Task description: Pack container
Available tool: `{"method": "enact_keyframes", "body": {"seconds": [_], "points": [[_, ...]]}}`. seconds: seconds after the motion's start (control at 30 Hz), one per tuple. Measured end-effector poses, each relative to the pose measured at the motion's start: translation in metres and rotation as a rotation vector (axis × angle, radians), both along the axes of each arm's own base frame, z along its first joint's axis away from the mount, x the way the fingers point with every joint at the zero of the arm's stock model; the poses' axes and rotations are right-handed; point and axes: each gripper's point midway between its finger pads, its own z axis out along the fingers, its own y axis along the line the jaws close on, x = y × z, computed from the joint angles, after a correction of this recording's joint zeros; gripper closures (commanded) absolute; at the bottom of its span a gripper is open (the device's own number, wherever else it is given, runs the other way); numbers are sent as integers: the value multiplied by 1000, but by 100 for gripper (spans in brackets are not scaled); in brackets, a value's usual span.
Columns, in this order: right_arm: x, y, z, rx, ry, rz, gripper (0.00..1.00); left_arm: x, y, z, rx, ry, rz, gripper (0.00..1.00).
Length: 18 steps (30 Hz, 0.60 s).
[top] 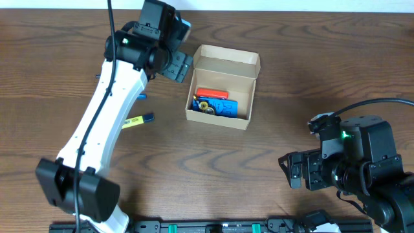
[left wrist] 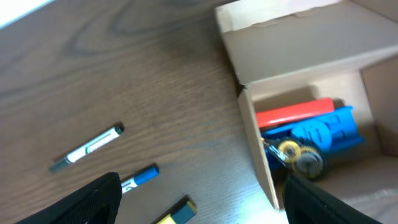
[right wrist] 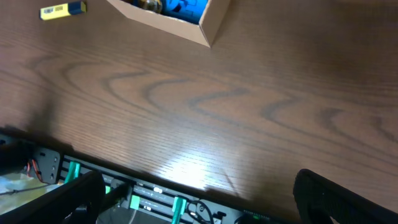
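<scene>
Overhead, the box (top: pixel 217 120) sits upper centre of the frame with its lid (top: pixel 228 57) open and a red item (top: pixel 212 94) and a blue item (top: pixel 225 107) inside. The left gripper (top: pixel 178 66) hangs just beside its left wall, spread wide and empty. The right gripper (top: pixel 292 171), lower right, is likewise wide and empty. The thin card looks light and crushable, so pinch the lid's free edge gently.

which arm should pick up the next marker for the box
Left. The left gripper, open, hangs beside the container, and the loose markers lie on its side. The right gripper is far off, across the container from them.
</scene>
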Motion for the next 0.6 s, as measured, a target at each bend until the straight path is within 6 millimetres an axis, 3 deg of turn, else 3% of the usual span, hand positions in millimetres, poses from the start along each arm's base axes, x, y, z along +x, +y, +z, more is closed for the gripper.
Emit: {"method": "enact_keyframes", "body": {"seconds": [0.3, 0.6], "points": [[0, 0, 0, 0, 0, 0, 1, 2, -18, -56, -1, 144, 11, 18], [0, 0, 0, 0, 0, 0, 1, -9, -27, -75, 17, 218, -15, 22]]}}
